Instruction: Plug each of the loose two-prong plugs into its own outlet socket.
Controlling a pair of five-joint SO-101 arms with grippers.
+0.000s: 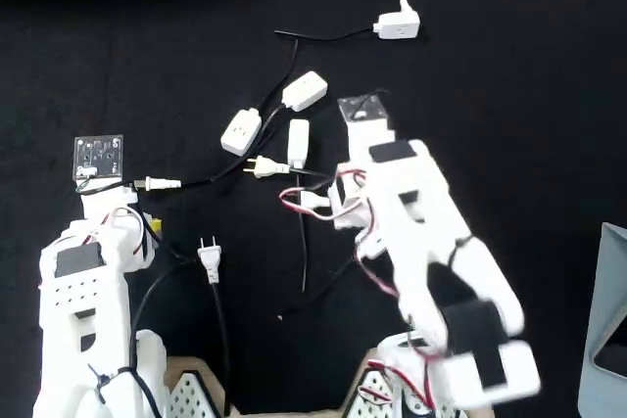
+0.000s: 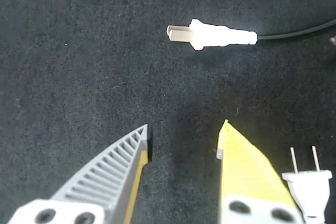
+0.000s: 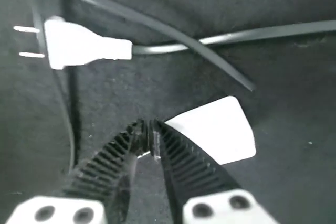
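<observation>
Three loose white two-prong plugs lie on the black table: one (image 1: 157, 183) (image 2: 210, 35) just ahead of my left gripper (image 1: 98, 159) (image 2: 186, 125), which is open with nothing between its fingers. A second plug (image 1: 209, 256) (image 2: 310, 182) lies beside the left arm, prongs pointing away. The third plug (image 1: 265, 167) (image 3: 79, 43) lies at the centre, close to a white outlet block (image 1: 298, 142) (image 3: 215, 129). My right gripper (image 1: 362, 113) (image 3: 148, 127) is shut just beside that block, holding nothing that I can see.
More white outlet blocks sit at the centre (image 1: 240, 131) (image 1: 305, 91) and at the far back (image 1: 398, 23). Black cords (image 1: 304, 242) cross the table between the arms. A grey object (image 1: 605, 330) stands at the right edge.
</observation>
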